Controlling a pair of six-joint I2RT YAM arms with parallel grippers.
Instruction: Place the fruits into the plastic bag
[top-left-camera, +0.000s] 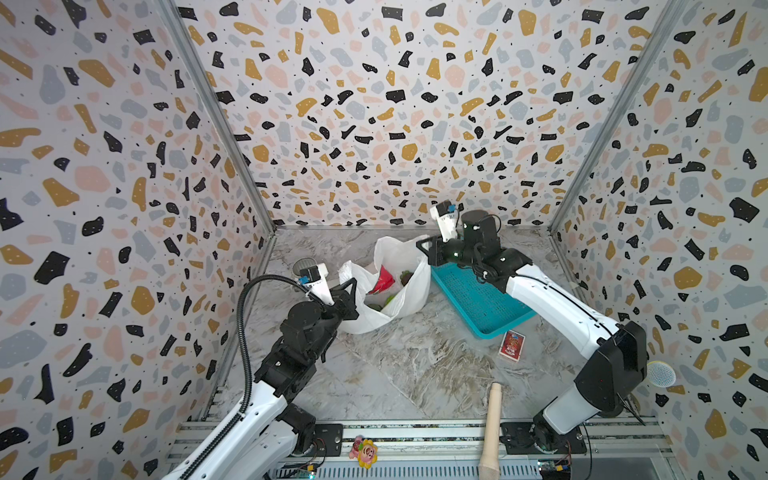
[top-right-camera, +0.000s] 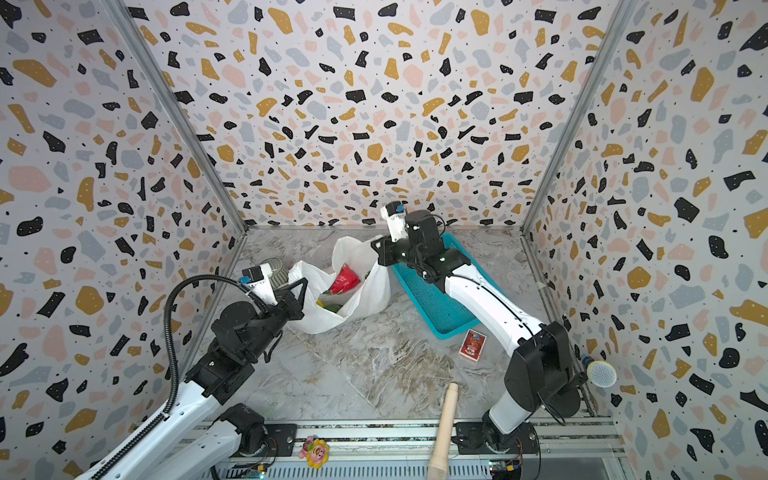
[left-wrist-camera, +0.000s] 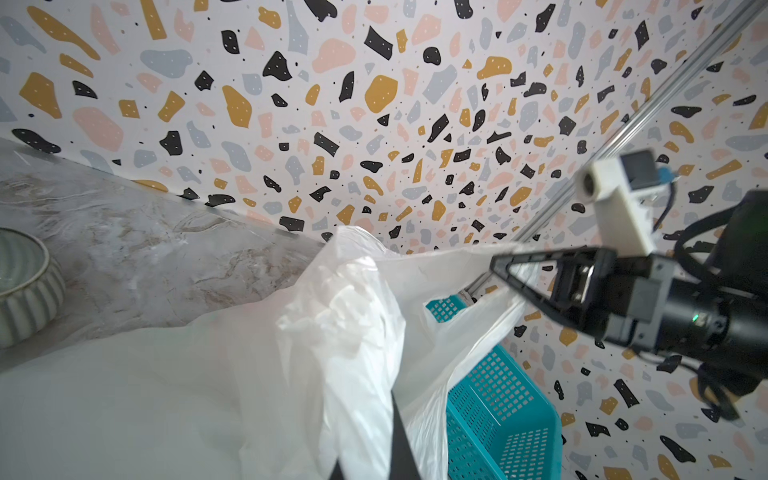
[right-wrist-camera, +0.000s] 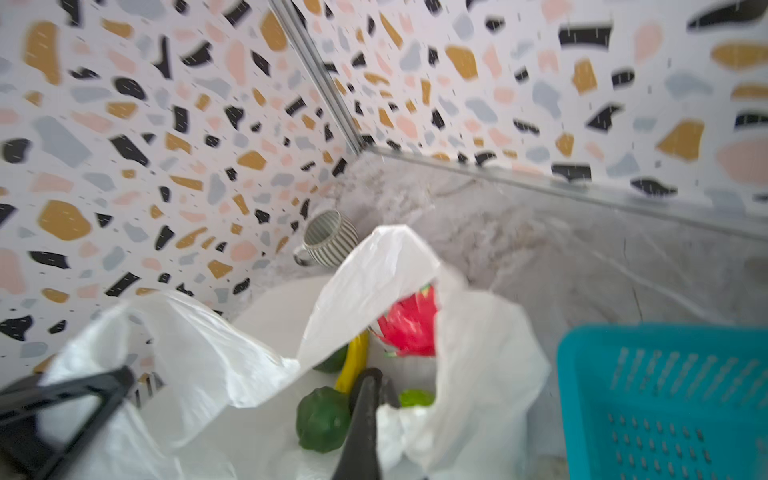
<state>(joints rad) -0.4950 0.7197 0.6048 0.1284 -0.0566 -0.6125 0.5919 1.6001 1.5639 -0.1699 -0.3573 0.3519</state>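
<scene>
The white plastic bag (top-left-camera: 415, 291) stands open on the marble table (top-left-camera: 415, 365), just beside the teal mesh basket (top-left-camera: 478, 307). The left gripper (top-left-camera: 352, 284) is clamped on the bag's left rim. The right gripper (top-left-camera: 420, 246) is pinched closed on the opposite rim. Inside lie a red dragon fruit (top-left-camera: 383, 280) and a dark green round fruit (right-wrist-camera: 324, 419).

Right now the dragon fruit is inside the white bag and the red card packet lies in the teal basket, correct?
Not quite. The red card packet lies on the table, just outside the near corner of the teal basket, as both top views show. The dragon fruit is indeed inside the white bag.
</scene>
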